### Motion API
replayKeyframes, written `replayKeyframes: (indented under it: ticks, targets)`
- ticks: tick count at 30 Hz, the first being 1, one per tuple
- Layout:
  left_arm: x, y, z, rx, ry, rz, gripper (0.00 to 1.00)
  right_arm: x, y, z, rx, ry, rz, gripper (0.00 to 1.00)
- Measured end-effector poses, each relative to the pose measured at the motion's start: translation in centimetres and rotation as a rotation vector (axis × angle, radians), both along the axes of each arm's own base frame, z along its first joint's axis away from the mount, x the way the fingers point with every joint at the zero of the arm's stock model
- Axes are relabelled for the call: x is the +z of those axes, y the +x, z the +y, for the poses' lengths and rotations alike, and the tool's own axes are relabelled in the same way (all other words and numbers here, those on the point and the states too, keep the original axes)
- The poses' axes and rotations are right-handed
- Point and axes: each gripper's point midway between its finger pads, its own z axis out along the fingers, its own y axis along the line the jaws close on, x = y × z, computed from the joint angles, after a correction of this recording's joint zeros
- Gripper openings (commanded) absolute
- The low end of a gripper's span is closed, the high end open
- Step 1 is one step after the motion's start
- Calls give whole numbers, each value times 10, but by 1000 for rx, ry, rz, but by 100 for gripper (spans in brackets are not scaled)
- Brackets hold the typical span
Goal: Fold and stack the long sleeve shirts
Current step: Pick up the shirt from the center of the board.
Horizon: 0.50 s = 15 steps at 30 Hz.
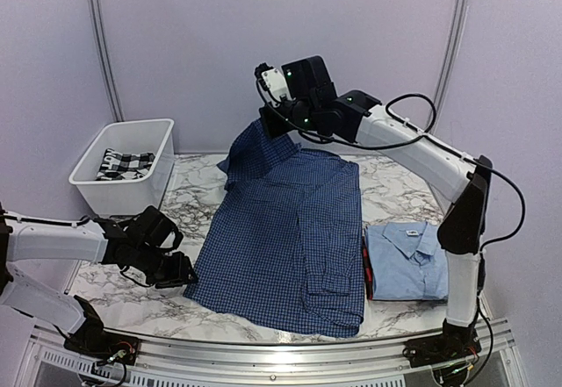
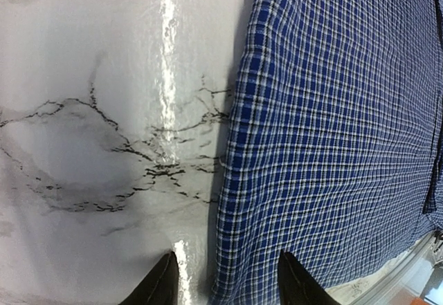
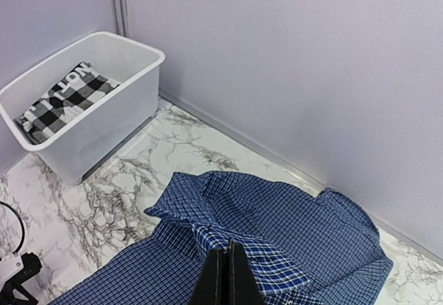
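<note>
Marble table (image 1: 399,189), right pincer (image 3: 227,247) — pinching checked shirt (image 1: 290,247)

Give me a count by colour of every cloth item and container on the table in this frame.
dark blue checked shirt: 1
light blue shirt: 1
black-and-white checked cloth: 1
white bin: 1
red-and-black cloth: 1
Total: 5
</note>
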Motion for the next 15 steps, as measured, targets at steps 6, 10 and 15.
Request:
replayKeyframes:
  ticks: [6, 10, 15]
  targets:
    - [0, 0, 0, -4, 8, -2, 51, 18, 14, -28, -100, -13, -50, 0]
    - [0, 1, -3, -15, 15, -1, 49, 15, 34, -55, -179, -38, -50, 0]
    - [2, 1, -9, -34, 17, -2, 35, 14, 58, -109, -323, -94, -62, 0]
